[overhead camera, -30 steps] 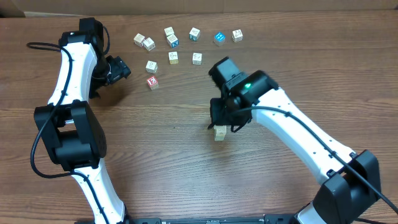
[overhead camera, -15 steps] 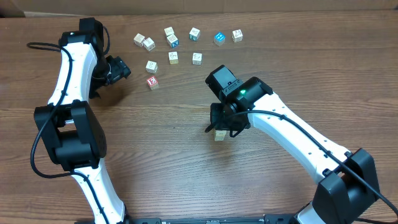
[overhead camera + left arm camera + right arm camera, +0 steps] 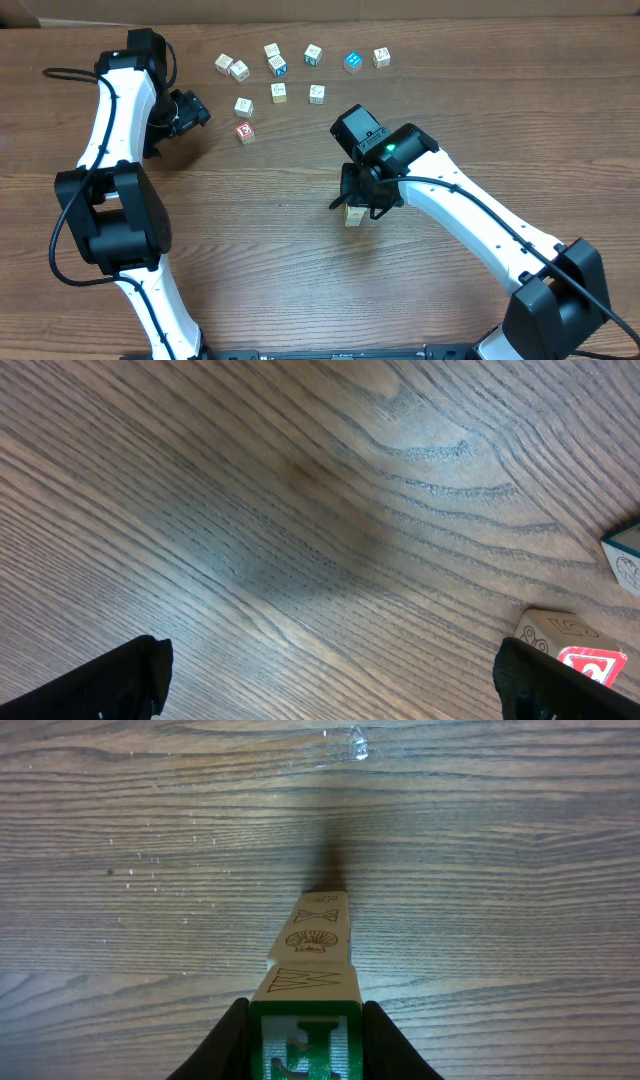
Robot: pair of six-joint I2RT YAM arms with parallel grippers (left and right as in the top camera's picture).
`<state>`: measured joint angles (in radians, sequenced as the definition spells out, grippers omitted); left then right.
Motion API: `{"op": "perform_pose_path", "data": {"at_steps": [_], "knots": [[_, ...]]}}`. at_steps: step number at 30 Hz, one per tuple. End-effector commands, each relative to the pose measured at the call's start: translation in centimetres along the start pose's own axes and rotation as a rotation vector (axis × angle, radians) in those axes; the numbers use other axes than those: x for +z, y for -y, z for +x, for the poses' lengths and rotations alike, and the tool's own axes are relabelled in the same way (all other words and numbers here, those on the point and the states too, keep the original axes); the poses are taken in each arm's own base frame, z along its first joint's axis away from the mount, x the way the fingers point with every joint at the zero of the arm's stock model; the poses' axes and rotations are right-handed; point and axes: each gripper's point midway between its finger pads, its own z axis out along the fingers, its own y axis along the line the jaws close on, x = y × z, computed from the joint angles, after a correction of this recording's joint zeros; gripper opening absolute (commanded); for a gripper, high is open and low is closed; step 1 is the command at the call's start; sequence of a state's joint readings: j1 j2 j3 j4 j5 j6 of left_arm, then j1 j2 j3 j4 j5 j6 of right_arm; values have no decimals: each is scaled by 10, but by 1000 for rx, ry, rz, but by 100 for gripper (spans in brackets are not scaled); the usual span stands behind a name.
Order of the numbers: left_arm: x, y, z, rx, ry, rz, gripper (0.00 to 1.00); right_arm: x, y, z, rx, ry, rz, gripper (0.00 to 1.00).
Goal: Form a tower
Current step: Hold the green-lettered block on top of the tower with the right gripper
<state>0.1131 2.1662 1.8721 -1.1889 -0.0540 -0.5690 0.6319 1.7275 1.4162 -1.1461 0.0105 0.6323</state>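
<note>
Right arm barely shifted; wood-grain table (image 3: 250,250) scattered with cubes.

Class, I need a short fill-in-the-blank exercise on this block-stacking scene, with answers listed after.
1. The right gripper is closed on a cube with a ___ face.
2. That cube tops the tower, which stands on a ___ table.
3. The left gripper fingers are ___, holding nothing.
4. Near the left gripper lies a cube with a ___ face.

Missing words: green; wooden; open; red
</note>
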Motion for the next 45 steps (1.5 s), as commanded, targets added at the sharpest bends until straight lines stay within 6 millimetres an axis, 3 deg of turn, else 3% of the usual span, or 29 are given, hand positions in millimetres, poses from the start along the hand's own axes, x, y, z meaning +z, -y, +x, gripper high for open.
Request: {"op": "perform_pose_path", "data": {"at_steps": [1, 31, 45], "knots": [[-16, 2, -5, 16, 39, 15, 100, 1, 3, -1, 16, 11, 19, 25], [-16, 2, -5, 16, 39, 15, 100, 1, -2, 1, 0, 21, 20, 29], [-16, 2, -5, 16, 39, 15, 100, 1, -3, 1, 0, 21, 19, 40]]}}
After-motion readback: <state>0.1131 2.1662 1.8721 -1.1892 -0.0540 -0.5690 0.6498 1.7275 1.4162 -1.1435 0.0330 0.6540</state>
